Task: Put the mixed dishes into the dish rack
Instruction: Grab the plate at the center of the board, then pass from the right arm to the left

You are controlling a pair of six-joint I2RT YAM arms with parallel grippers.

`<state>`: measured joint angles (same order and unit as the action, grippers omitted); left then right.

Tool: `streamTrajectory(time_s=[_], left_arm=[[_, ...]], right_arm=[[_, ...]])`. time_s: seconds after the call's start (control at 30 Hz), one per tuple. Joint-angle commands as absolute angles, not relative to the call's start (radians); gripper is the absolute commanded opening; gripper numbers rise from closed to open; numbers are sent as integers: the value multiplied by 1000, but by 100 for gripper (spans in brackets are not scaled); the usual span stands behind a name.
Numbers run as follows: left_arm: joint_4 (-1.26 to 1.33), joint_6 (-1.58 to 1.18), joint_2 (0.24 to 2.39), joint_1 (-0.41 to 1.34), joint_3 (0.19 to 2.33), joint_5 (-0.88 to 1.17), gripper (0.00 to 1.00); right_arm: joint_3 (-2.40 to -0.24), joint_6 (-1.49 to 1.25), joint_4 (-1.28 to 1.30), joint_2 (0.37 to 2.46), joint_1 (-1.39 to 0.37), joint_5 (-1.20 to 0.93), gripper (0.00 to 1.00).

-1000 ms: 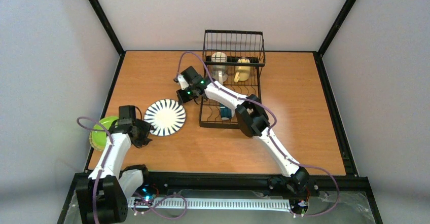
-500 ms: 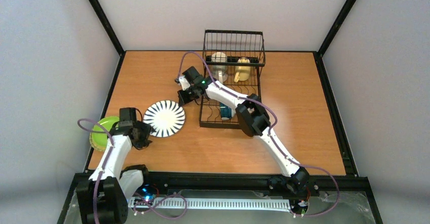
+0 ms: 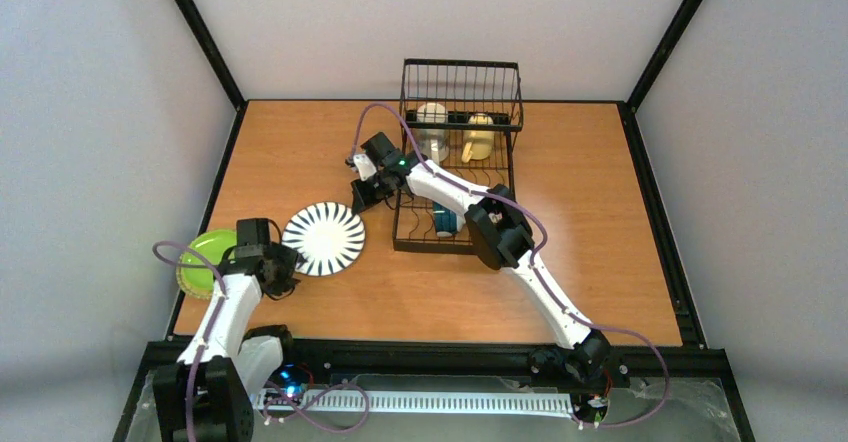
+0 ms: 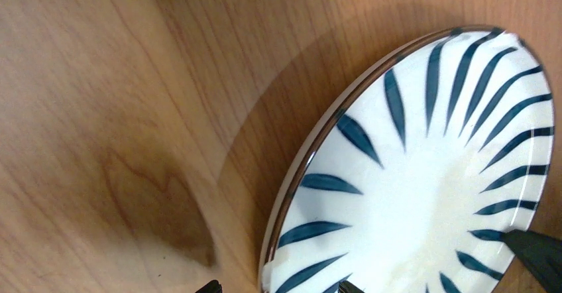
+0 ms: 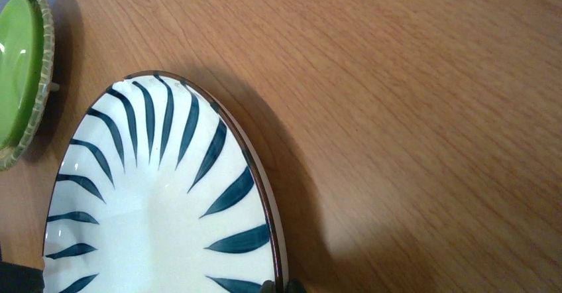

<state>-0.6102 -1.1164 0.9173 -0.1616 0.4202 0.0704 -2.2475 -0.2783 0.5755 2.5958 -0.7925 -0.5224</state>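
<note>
Black-and-white striped plate lies flat on the table. The right claw is clamped on the plate's far rim. The left claw, spread wide and empty, straddles the plate's near-left rim. The dish rack stands to the plate's right.

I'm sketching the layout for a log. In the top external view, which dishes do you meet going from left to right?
lime-green plate → black-and-white striped plate → cream mug → teal mug → yellow mug
</note>
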Motion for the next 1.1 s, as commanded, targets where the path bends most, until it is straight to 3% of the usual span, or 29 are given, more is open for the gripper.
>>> streamTrajectory(time_s=[0.0,1.07], left_arm=[[-565,-1147,899,-169,405,38,100],[-308,-1223,706,-169,170,193,100]], right_arm=[[-2216,-300,649,2577,-799,-578,2],[-2218,-403,600,2567,-791,-765,2]])
